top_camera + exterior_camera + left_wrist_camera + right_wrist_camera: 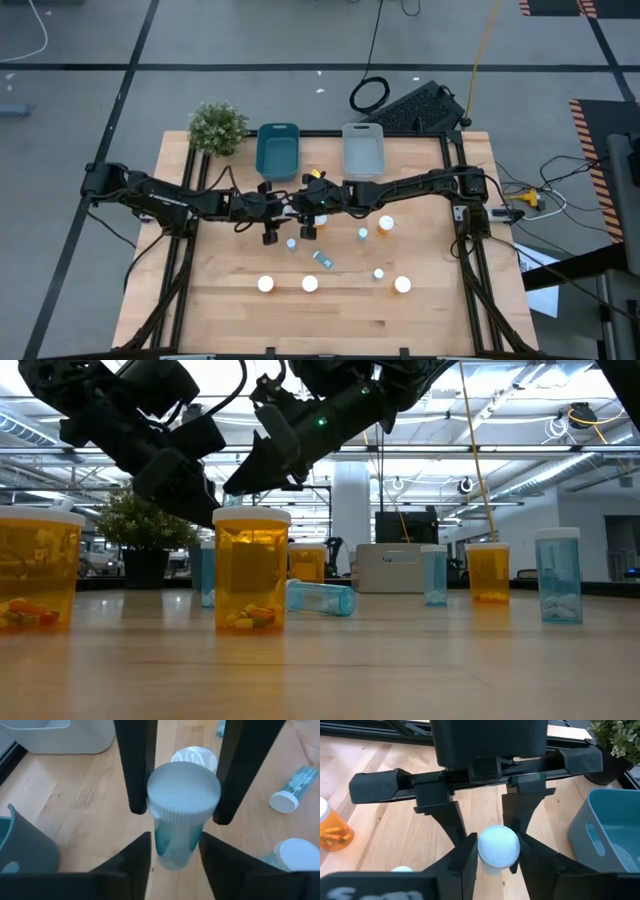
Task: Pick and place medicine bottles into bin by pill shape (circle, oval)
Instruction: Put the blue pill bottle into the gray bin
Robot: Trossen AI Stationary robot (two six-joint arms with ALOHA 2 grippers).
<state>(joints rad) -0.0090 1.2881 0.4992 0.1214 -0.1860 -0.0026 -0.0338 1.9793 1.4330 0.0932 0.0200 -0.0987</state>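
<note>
A pale blue bottle (172,842) with a white cap (498,847) hangs above the middle of the table. My two grippers meet on it: the left gripper (175,840) reaches in from the table's left (285,207), and the right gripper (498,846) from the right (306,203). Only the right one is shut on it. Below stand amber bottles (265,284) (310,284) (402,285) (386,225) and small blue ones (362,234) (379,273), each on its base. One blue bottle (322,259) lies on its side. The teal bin (278,150) and grey bin (362,150) sit at the far edge. My left gripper's two fingers are opening around the bottle's blue body (160,852) below the cap. They slant in from the table's left. The bottle stands about upright, cap up, clear of the table. My right gripper pinches the white cap's ridged rim (482,852) between its two fingers. These slant in from the table's right, opposite the left gripper's fingers (452,822). In the left wrist view its fingertips (139,805) sit on either side of the cap.
A potted plant (217,127) stands at the far left corner beside the teal bin. Under the grippers are an amber bottle (318,218) and two blue ones (292,243) (308,232). The near strip of the table (330,320) is bare wood.
</note>
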